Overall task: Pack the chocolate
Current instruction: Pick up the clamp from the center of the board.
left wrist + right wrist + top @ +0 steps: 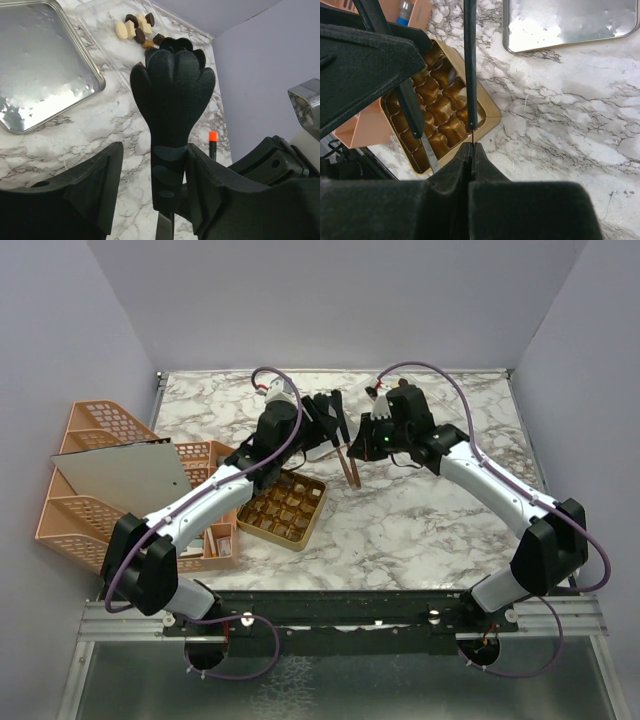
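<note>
Several chocolate pieces [136, 29], dark brown, light brown and cream, lie in a loose heap in a clear plastic tray in the left wrist view; the arms hide them from above. The golden-brown grid tray [262, 523] sits left of centre, and its rim shows in the right wrist view [490, 122]. My right gripper [372, 440] [471, 146] is shut on one thin arm of black tongs [470, 60] held above the tray. My left gripper [328, 418] [155, 150] is open with the tongs' paw-shaped black end [172, 85] between its jaws, against the right finger and apart from the left one.
A silver square tin lid [45, 65] lies upside down near the chocolates and also shows in the right wrist view [570, 20]. Orange mesh baskets [100, 430], a grey board [120, 475] and an orange bin [215, 540] crowd the left edge.
</note>
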Action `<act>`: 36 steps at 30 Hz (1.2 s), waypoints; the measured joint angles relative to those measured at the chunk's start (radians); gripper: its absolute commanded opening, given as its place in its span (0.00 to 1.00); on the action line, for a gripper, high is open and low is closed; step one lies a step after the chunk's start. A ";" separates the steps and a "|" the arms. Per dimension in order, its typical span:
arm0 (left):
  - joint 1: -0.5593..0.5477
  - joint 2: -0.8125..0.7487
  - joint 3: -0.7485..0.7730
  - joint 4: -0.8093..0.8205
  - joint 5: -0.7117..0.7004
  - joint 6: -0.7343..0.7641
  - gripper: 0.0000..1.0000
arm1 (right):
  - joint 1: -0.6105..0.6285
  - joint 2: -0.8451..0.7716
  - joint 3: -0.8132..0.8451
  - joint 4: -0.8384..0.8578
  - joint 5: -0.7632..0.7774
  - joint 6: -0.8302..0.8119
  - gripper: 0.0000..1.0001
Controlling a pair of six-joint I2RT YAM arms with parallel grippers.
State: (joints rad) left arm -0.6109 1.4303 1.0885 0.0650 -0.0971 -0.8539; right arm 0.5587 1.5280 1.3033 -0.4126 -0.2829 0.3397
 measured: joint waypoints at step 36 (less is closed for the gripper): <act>0.055 0.010 -0.115 0.155 0.161 -0.360 0.00 | 0.071 -0.140 -0.100 0.098 0.115 0.107 0.64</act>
State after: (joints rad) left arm -0.5556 1.4399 0.9737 0.2203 0.0643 -1.2144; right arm 0.6292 1.3876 1.2034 -0.3141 -0.1677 0.4469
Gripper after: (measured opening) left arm 0.332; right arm 0.737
